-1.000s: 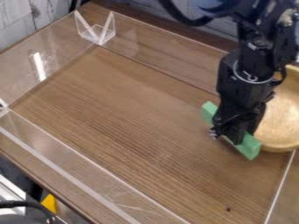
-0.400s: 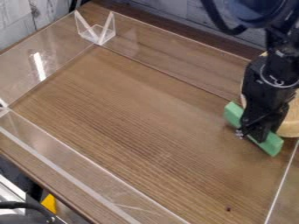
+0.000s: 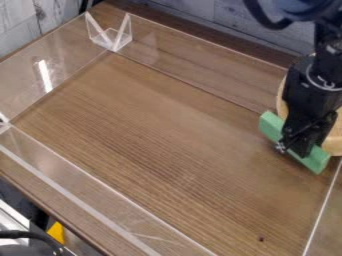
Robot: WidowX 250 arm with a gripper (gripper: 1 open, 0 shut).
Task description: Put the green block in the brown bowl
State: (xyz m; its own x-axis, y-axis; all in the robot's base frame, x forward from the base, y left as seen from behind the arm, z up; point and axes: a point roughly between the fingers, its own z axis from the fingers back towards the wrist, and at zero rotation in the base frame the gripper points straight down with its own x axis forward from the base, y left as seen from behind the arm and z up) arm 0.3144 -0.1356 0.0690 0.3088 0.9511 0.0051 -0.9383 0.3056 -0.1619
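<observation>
The single camera view looks down at a wooden desk (image 3: 147,130) fenced by clear acrylic walls (image 3: 80,215), with a small clear angled stand (image 3: 110,32) at the far edge. At the right side the black arm hangs straight down, and its tool (image 3: 299,148) is clamped narrow on the green block (image 3: 299,142), whose ends stick out on either side of the fingers. The block sits low, at or just above the desk surface; whether it is clear of the wood cannot be told. The brown bowl (image 3: 334,138) lies just behind and to the right of the block, mostly hidden by the arm and cut off by the frame, with only slivers of its pale rim showing.

The carry looks well along, yet the block is not in the bowl. The main risk is height: so low a block could strike the thick rim, push the bowl aside, or twist in the fingers. The grip looks to fall near the middle of a flat bar, so a knock at one end could pivot it loose. Releasing too soon would leave it on the rim or on the desk.
</observation>
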